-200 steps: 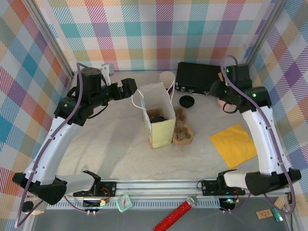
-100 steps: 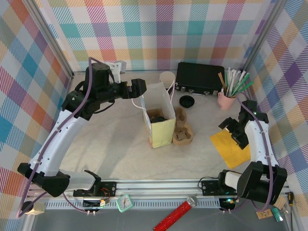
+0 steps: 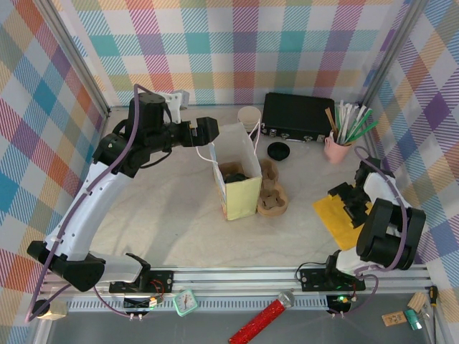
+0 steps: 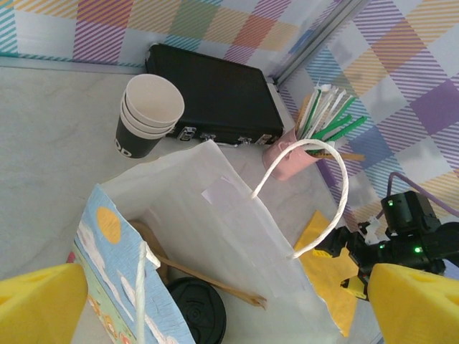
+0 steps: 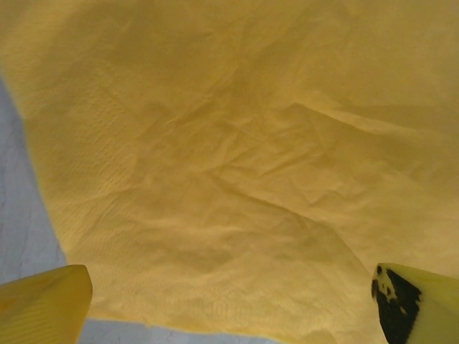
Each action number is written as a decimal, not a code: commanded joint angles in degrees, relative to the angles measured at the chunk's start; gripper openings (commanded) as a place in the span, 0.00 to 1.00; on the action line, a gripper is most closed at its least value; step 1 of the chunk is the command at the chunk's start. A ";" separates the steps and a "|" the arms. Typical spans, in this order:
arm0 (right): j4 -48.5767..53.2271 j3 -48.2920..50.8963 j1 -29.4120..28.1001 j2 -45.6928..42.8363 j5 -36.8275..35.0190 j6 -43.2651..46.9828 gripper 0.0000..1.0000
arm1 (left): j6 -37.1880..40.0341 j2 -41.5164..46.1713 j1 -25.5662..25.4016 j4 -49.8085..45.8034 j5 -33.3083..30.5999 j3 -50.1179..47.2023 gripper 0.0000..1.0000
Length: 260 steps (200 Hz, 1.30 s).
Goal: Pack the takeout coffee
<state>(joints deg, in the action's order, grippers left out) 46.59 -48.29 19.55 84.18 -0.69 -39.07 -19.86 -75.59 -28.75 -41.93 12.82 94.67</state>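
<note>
Top view: the paper bag point(image 3: 239, 179) is seen standing open on the desk point(image 3: 165, 215), with the takeout coffee point(image 3: 232, 174) inside, black lid up. The left fingers point(image 3: 206, 132) are held spread and empty at the bag's left rim. The right fingers point(image 3: 349, 203) are lowered over the yellow napkin point(image 3: 330, 213), right of the bag; a second earlier they were up by the pink cup point(image 3: 334, 149), which holds straws and stirrers.

Left wrist: a wooden stirrer point(image 4: 215, 283) is seen in the bag point(image 4: 237, 236) beside the coffee point(image 4: 197, 315).

Right wrist: the right fingers point(image 5: 43, 301) are spread wide, empty, over the napkin point(image 5: 229, 158).
</note>
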 commanded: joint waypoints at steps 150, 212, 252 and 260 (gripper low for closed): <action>-7.09 1.88 -3.75 9.05 6.35 -0.37 0.40 | 1.24 0.17 -0.43 -2.09 -2.44 1.22 1.00; 2.17 -3.62 -7.60 -4.71 2.91 4.37 0.00 | 0.42 1.02 -0.43 -1.10 -3.08 -0.17 1.00; 6.21 -14.22 -10.92 -17.67 5.51 8.14 0.01 | -1.01 1.32 -0.38 0.41 -4.91 -1.78 1.00; 6.53 -16.92 -11.90 -19.19 6.13 8.44 0.01 | -1.50 1.58 -0.34 0.83 -5.66 -2.24 1.00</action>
<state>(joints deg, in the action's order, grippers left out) 49.54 -58.37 9.61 70.06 3.18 -33.89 -20.01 -75.83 -28.75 -43.13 9.30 93.89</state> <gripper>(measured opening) 0.064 0.996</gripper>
